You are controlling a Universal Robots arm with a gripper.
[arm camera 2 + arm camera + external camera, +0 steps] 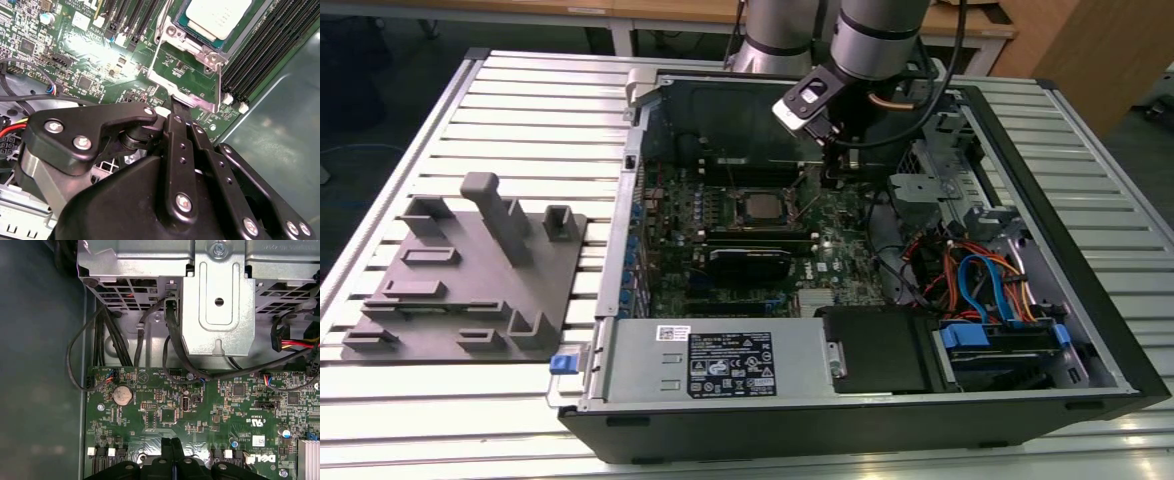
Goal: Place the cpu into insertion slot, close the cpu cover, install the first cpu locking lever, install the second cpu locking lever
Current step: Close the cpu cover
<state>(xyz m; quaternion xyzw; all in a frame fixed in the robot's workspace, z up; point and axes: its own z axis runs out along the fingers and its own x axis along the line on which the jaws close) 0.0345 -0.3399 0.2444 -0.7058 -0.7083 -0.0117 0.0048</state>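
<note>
The cpu (217, 17), a square chip with a pale metal top, lies in the insertion slot (189, 44) on the green board; the exterior view has it at the board's middle (758, 205). The cpu cover (170, 85), a thin silvery frame, stands swung up off the socket, and the board shows through its window. My gripper (177, 104) is shut with its black fingers pressed together. Its tips touch the cover's free edge. In the first wrist view the gripper (171, 446) is low over the board. In the exterior view the gripper (834, 160) is beside the socket, towards the exterior view's right.
Long black memory slots (260, 55) run beside the socket. A metal drive cage (215, 300) and black cables (120, 340) crowd the board's edge. Coloured cables (987, 280) and a power supply (707, 365) fill the case. A grey fixture block (467, 270) sits on the table.
</note>
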